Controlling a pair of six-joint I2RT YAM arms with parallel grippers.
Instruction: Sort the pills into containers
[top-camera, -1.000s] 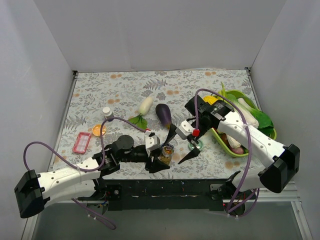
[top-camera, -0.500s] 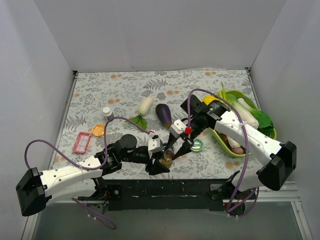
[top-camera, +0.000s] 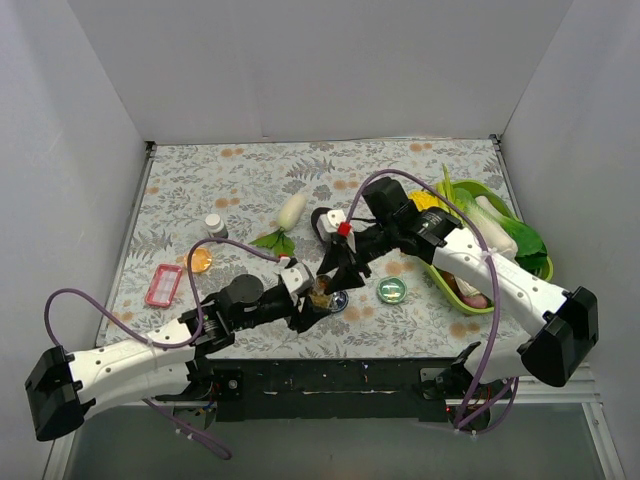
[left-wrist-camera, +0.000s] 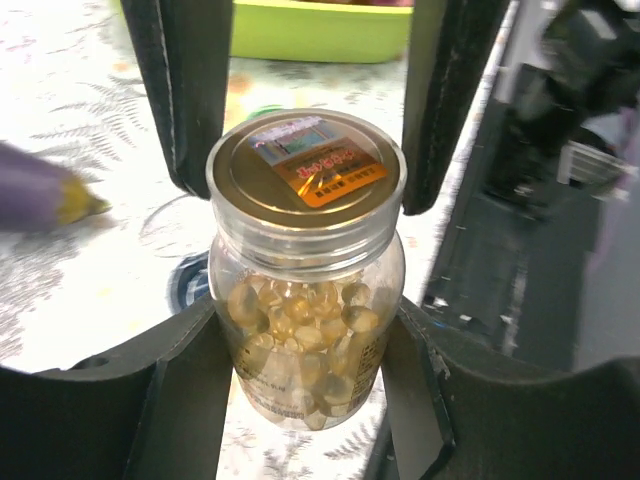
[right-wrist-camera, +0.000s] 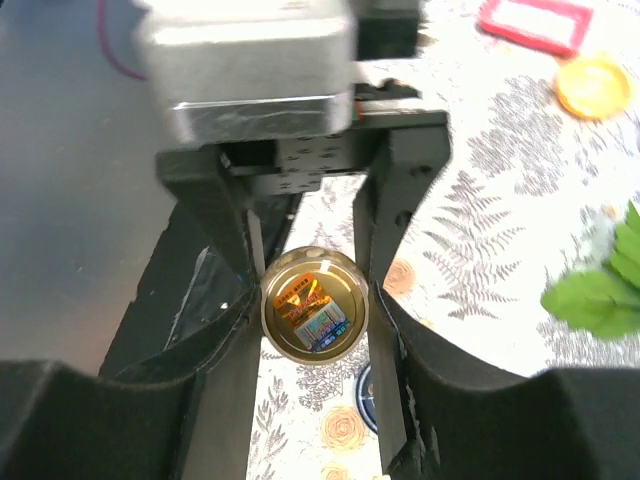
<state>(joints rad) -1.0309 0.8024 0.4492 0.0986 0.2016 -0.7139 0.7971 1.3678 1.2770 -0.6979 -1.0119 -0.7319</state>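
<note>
Gripped the amber pill bottle (left-wrist-camera: 305, 310) by its body in the left hand (left-wrist-camera: 300, 390) near the table's (top-camera: 230, 180) front edge, long axis aimed cap-first at the right hand (right-wrist-camera: 313, 320), fingers flanking the gold cap (left-wrist-camera: 305, 170), the bottle clamped.

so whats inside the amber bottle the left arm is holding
Golden softgel capsules show through the clear wall of the amber bottle, up to about its shoulder. Its cap is on, and the left tool covers the lower sides, so the rest is hidden.
</note>
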